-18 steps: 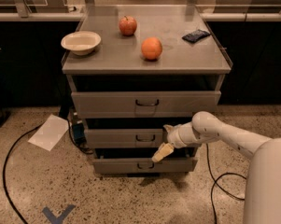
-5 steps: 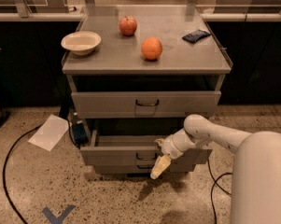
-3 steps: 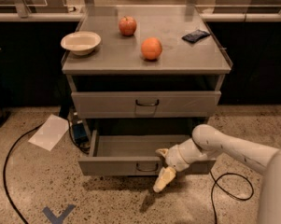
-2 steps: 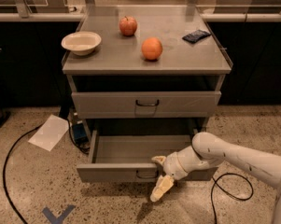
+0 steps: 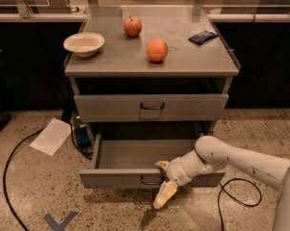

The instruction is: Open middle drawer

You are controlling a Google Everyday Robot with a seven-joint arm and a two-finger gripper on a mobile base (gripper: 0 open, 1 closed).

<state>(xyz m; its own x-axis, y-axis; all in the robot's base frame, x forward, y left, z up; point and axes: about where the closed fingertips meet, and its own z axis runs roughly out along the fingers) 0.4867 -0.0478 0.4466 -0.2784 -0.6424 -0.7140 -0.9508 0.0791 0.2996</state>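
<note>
The middle drawer point(image 5: 130, 154), a wide shallow grey tray, stands pulled well out of the grey cabinet point(image 5: 151, 64), and its inside looks bare. Its low flat front point(image 5: 111, 178) carries a small dark wire handle point(image 5: 148, 181) at centre. My gripper point(image 5: 163, 182) is at that front, right by the handle, with my white arm point(image 5: 231, 160) reaching in from the right. The taller-fronted top drawer point(image 5: 151, 107) is closed. The drawer below is hidden under the open one.
On the cabinet top stand a white bowl point(image 5: 84, 43), an apple point(image 5: 132, 27), an orange point(image 5: 157, 50) and a dark packet point(image 5: 203, 36). A sheet of paper point(image 5: 51, 136), black cables point(image 5: 12, 172) and a blue tape mark point(image 5: 60, 221) lie on the floor.
The middle drawer has slid from nearly closed to well out toward the camera. My gripper has moved with its front, level and toward the camera.
</note>
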